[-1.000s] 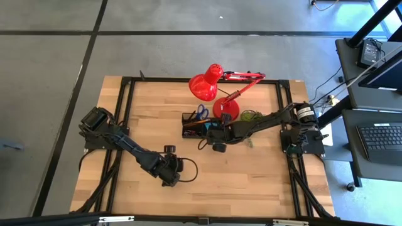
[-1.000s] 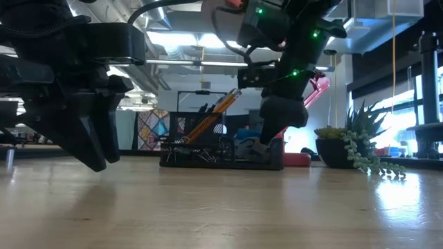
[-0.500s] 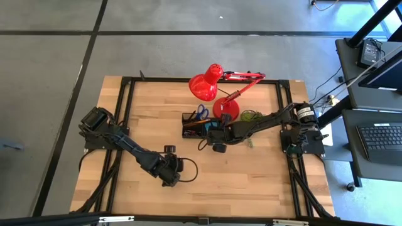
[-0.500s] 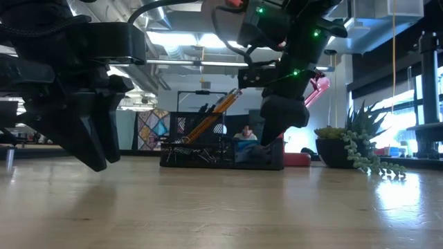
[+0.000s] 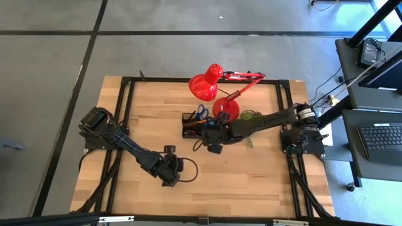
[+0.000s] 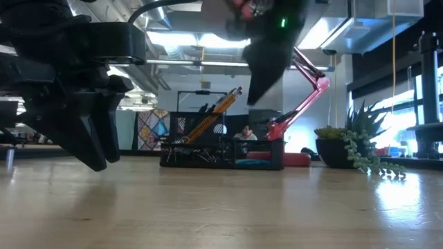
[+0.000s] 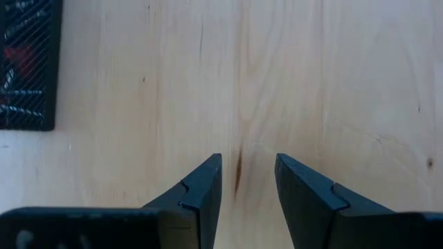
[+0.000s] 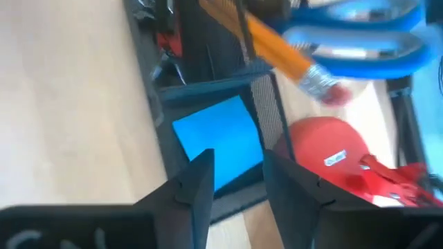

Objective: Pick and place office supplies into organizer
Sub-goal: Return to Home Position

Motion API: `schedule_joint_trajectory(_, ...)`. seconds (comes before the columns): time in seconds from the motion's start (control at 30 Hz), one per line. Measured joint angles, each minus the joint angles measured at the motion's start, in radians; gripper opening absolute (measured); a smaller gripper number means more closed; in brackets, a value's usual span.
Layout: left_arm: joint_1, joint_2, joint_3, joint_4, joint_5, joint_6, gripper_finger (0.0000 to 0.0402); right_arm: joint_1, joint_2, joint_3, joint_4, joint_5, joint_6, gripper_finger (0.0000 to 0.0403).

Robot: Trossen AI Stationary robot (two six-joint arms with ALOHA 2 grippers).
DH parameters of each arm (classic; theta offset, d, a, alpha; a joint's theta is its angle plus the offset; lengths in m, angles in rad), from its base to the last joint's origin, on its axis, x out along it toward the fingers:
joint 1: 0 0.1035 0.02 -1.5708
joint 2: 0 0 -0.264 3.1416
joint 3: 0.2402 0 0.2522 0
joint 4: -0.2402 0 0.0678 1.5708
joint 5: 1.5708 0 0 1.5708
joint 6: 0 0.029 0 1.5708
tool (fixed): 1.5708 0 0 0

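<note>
Nearest me, the left gripper hangs low over the bare table, fingers apart and empty, arm bent toward the near edge. The organizer sits mid-table. The blue sticky-note pad lies flat in one compartment, orange pencils lean out, and the scissors are cut off. The right gripper is above the pad, released, arm stretched in from the right; it's a blur in the low view. I can't read the lamp base label.

Low view: I see right arm only as dark smear, top cut off. Right wrist: scissors blurred, clipped by edge. Left wrist: organizer corner only. From above, I can't read its contents.
</note>
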Motion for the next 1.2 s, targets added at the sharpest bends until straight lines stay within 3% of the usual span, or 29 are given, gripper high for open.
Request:
schedule_joint_trajectory(0.17, 0.0, -0.025, 0.0, -0.003, -0.002, 0.092, 0.0129, 0.082, -0.071, 0.043, -0.043, 0.001, -0.008, 0.0128)
schedule_joint_trajectory(0.33, 0.002, -0.124, -0.021, 0.022, -0.011, 0.148, 0.0129, 0.166, -0.222, -0.045, 0.001, 0.033, 0.008, 0.0128)
schedule_joint_trajectory(0.47, 0.002, -0.289, -0.132, 0.149, -0.01, 0.194, 0.0129, 0.216, -0.381, -0.202, 0.133, 0.035, 0.026, 0.0128)
schedule_joint_trajectory(0.67, 0.013, -0.595, -0.436, 0.592, -0.001, 0.301, 0.0129, 0.257, -0.644, -0.498, 0.393, 0.034, -0.003, 0.0128)
schedule_joint_trajectory(0.77, 0.036, -0.74, -0.565, 0.731, -0.032, 0.363, 0.0129, 0.257, -0.791, -0.641, 0.492, 0.006, -0.053, 0.0128)
schedule_joint_trajectory(0.97, 0.118, -1.011, -0.725, 0.778, -0.191, 0.367, 0.0108, 0.256, -1.12, -0.886, 0.68, -0.016, -0.184, 0.0128)
schedule_joint_trajectory(1.2, 0.255, -1.245, -0.836, 0.768, -0.089, 0.439, 0.0058, 0.223, -1.474, -1.076, 0.73, -0.017, -0.28, 0.0128)
